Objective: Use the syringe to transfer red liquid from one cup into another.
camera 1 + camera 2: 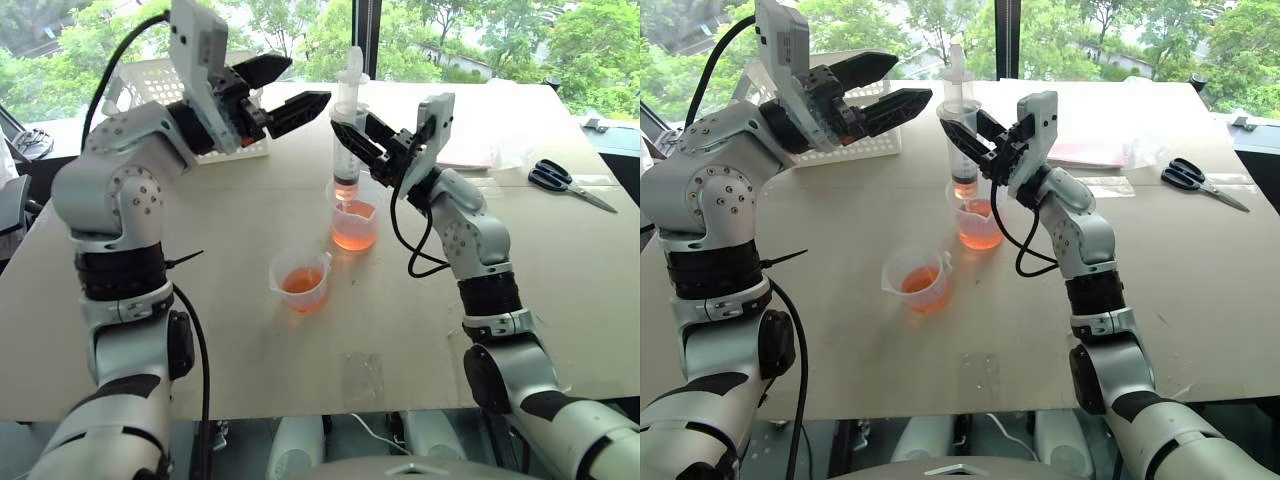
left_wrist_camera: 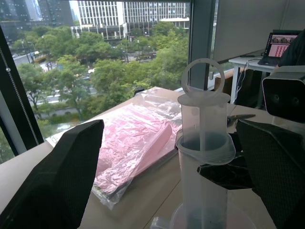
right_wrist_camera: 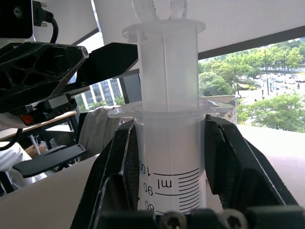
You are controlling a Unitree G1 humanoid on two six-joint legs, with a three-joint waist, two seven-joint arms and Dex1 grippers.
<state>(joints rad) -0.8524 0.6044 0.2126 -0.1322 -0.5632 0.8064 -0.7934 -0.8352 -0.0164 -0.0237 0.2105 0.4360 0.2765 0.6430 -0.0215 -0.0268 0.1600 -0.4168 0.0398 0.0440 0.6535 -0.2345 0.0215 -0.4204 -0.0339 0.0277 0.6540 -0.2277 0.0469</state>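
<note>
My right gripper (image 1: 354, 132) is shut on the barrel of the syringe (image 1: 348, 98) and holds it upright; in the right wrist view its fingers (image 3: 113, 181) clamp the marked barrel (image 3: 169, 157) just below the flange. The syringe's lower end sits inside the taller cup (image 1: 356, 222), which holds red liquid (image 1: 353, 238). A little red shows at the bottom of the barrel. The plunger (image 2: 201, 114) is partly raised. My left gripper (image 1: 293, 86) stands open to the left of the plunger top, apart from it. The smaller cup (image 1: 300, 283) stands nearer to me, with red liquid in it.
A white basket (image 1: 150, 82) stands at the table's back left, behind my left arm. A pink packet in clear plastic (image 2: 136, 138) lies at the back right, with black scissors (image 1: 556, 178) further right. Bare table (image 1: 230, 215) surrounds both cups.
</note>
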